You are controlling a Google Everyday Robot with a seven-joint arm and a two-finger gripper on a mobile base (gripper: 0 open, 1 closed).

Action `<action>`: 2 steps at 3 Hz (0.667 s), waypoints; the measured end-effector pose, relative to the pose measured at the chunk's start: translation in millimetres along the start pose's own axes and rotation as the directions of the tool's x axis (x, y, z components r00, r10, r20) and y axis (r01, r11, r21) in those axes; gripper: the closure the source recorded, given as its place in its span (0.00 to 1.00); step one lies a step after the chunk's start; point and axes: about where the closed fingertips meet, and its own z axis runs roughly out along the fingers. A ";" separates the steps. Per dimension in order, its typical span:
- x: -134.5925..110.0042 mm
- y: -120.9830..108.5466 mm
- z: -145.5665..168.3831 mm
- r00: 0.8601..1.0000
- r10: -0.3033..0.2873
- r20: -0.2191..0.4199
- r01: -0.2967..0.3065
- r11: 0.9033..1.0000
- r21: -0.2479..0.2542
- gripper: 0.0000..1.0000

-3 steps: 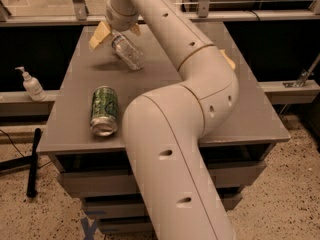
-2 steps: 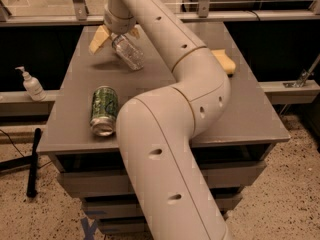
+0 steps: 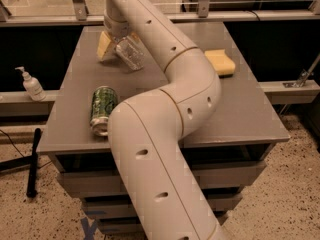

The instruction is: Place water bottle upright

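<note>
The water bottle is clear ribbed plastic and rests tilted at the rear left of the grey table, its lower end on the tabletop. My gripper sits right over it at the end of the long white arm and is closing on its upper end. A yellowish finger shows to the left of the bottle. The bottle's cap and label are hidden by the gripper.
A green drinks can lies on its side near the table's front left. A yellow sponge lies at the right rear. A white pump-top dispenser bottle stands on a ledge left of the table. A rail runs behind the table.
The arm's elbow has swung away from the right rear of the table, uncovering the yellow sponge. The gripper and the bottle have stayed at almost the same spot.
</note>
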 end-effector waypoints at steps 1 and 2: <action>2.8 -6.9 2.2 1.000 -0.001 -0.022 0.002 0.999 0.038 0.42; 4.4 -13.2 0.6 1.000 0.000 -0.029 0.002 0.998 0.061 0.65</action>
